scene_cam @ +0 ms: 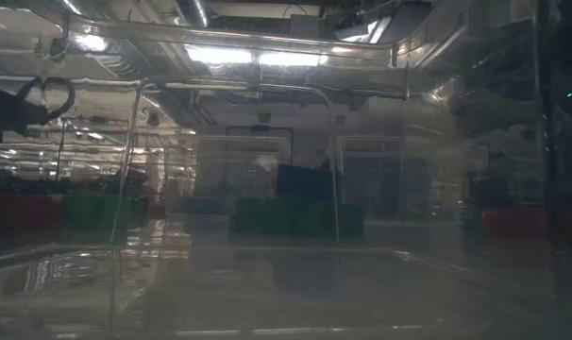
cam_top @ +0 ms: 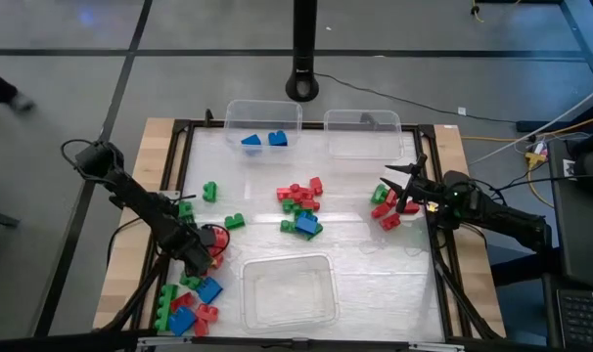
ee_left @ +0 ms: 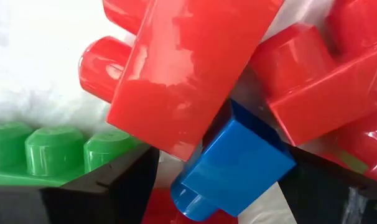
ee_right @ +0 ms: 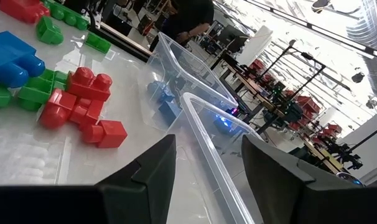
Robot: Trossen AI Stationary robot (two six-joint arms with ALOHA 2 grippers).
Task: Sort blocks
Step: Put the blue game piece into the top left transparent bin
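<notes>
Crowding left hand (cam_top: 205, 256): blocks (cam_top: 191, 303) near table edge.

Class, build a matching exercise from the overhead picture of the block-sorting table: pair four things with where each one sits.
Things:
1. left end effector
2. right end effector
3. two blue blocks
4. empty near bin

Places:
A. inside the far left bin
B. at the table's near edge, in the middle
C. down among the blocks of the left pile
D. beside the red blocks near the table's right side

Pairs: 1-C, 2-D, 3-A, 4-B
</notes>
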